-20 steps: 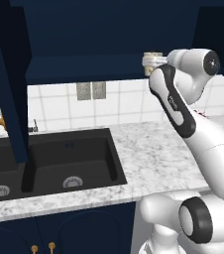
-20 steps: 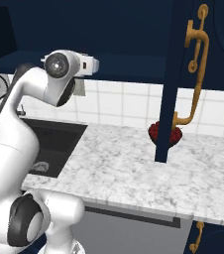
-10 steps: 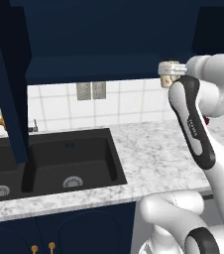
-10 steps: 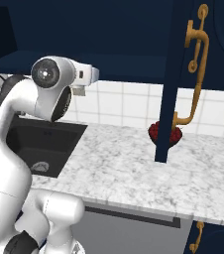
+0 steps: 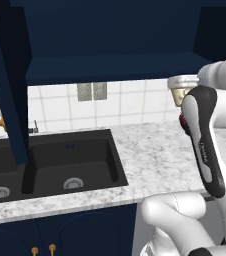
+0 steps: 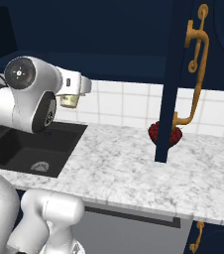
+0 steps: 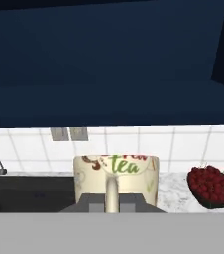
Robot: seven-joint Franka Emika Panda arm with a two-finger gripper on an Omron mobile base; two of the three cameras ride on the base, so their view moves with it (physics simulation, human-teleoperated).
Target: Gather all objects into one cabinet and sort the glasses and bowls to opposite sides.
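The gripper point(image 7: 112, 201) is closed on the cream mug point(image 7: 116, 177): in the hand view the two dark finger tips sit tight on either side of the mug's loop handle point(image 7: 112, 193), which runs straight down between them, so the mug's body stands just beyond the tips with its printed side, marked with a green "tea", facing the camera. The mug is upright and carried in the air, well above the marble counter point(image 5: 155, 155). In the left base view the mug point(image 5: 181, 90) shows as a cream lower wall at the right, partly hidden behind the white forearm, level with the tiled backsplash point(image 5: 135, 102) and just under the front edge of the navy wall cabinet's shelf point(image 5: 110, 67). In the right base view the mug point(image 6: 70, 100) peeks out below the hand, again in front of the tiles and above the counter's edge by the black sink point(image 6: 29, 149). Beyond the mug, the hand view looks into the dark open wall cabinet point(image 7: 99, 59), whose flat shelf spans the frame above the tiles. The small dark bowl point(image 7: 212, 188) with its red berries sits on the counter to the right of the mug, well apart from it; in the right base view the bowl point(image 6: 156, 133) rests against the backsplash, partly hidden by the open navy cabinet door point(image 6: 176, 79) with its gold handle point(image 6: 197, 69).
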